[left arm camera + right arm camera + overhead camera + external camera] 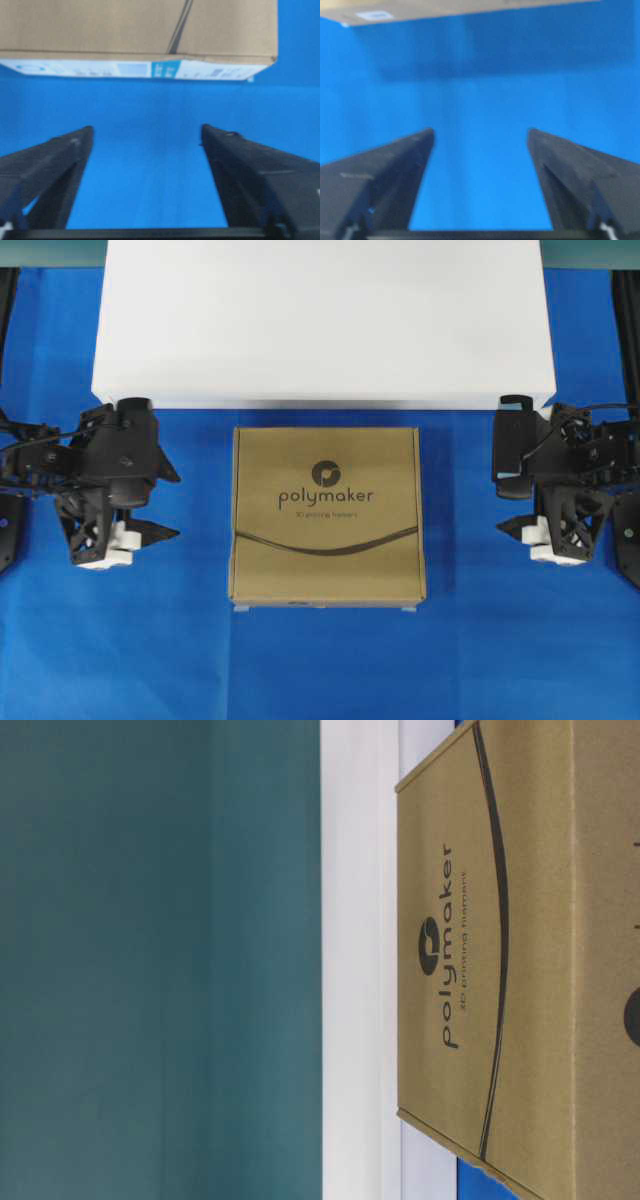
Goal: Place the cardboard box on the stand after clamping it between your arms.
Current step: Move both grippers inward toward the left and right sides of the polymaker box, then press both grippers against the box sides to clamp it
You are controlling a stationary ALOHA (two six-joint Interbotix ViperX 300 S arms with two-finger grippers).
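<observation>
blue cloth [320, 665] under cardboard box [327, 515] and white stand [320, 320]

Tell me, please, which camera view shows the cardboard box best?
The overhead exterior view: the whole cardboard box shows there, logo up, on the blue cloth in front of the stand. The table-level view crops it close. The left wrist view shows one edge and a labelled side; the right wrist view only a corner.

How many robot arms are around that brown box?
2. The left arm is held above the blue cloth to the left of the cardboard box, the right arm to its right. Neither touches it. No others visible.
</observation>
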